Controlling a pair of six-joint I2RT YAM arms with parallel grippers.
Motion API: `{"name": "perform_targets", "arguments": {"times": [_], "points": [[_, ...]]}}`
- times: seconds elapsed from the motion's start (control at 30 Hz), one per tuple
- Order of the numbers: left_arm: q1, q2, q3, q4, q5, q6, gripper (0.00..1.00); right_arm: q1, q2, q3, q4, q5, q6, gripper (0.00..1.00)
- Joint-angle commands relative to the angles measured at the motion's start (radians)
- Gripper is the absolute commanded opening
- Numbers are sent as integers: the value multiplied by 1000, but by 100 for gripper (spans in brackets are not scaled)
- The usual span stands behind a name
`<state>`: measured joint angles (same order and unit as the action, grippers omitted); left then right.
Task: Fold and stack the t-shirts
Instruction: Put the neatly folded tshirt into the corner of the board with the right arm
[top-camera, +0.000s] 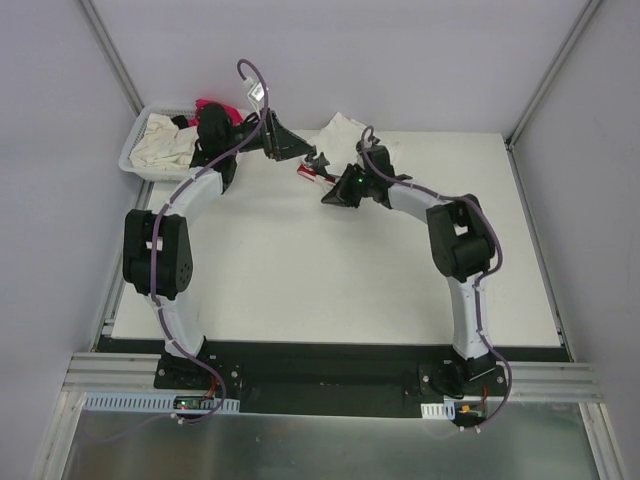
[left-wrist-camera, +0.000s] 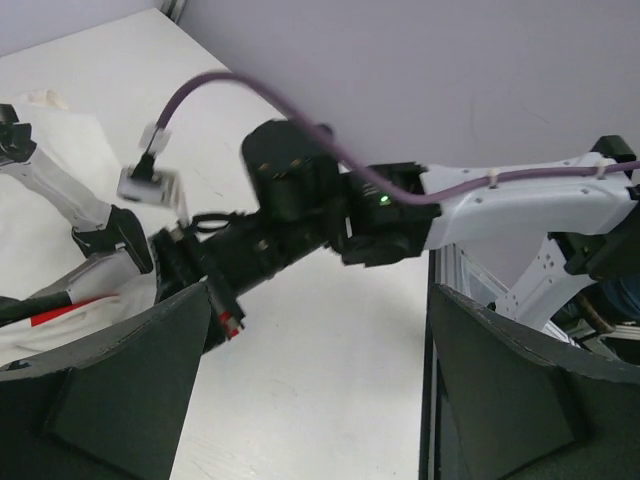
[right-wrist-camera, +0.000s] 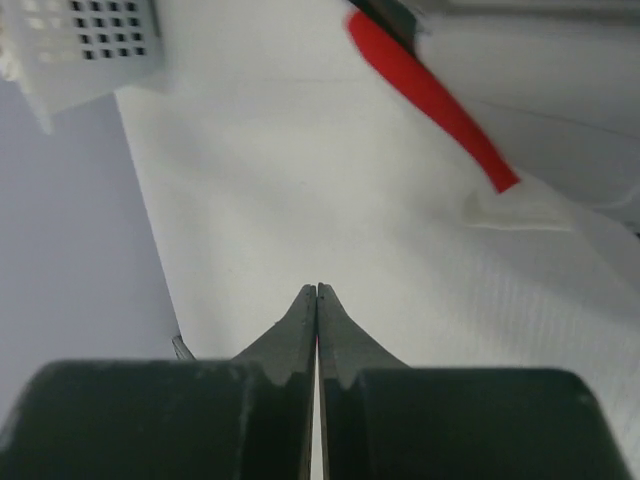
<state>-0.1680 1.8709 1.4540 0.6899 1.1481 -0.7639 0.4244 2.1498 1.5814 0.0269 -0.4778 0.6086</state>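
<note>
Top view: a white t-shirt with red print (top-camera: 340, 128) lies at the far middle of the table (top-camera: 300, 270); a cream t-shirt (top-camera: 165, 140) and a magenta t-shirt (top-camera: 212, 104) sit in the basket (top-camera: 132, 160) at the far left

Left wrist view: the left gripper (left-wrist-camera: 320, 400) is spread wide and empty, facing the right arm (left-wrist-camera: 520, 200)

Right wrist view: the right gripper (right-wrist-camera: 317, 300) is pressed together, pinching nothing, over white cloth

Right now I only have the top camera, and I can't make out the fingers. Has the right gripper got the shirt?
Observer: No. The right gripper is shut, tips together, no cloth visible between them.
Operator: Where's the shirt from its camera?
Observer: The shirt with the red print lies ahead, up and to the right of the tips.
Operator: And the left?
Observer: The left gripper is wide open, holding nothing.
</note>
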Motion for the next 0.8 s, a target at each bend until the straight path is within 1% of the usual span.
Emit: {"name": "perform_targets", "arguments": {"times": [0.0,0.13,0.37,0.63,0.77], "points": [[16,-47,19,-27,-2,64,89,2,91,41,57,-41,80,1],[18,-26,32,-30,-1,57,89,5,148,54,96,-24,120,1],[18,2,57,-33,19,46,89,-22,228,97,93,-16,141,1],[25,43,95,-79,32,66,89,-148,222,100,77,-1,114,1],[27,69,120,-87,35,66,89,-205,234,132,56,10,91,1]]}}
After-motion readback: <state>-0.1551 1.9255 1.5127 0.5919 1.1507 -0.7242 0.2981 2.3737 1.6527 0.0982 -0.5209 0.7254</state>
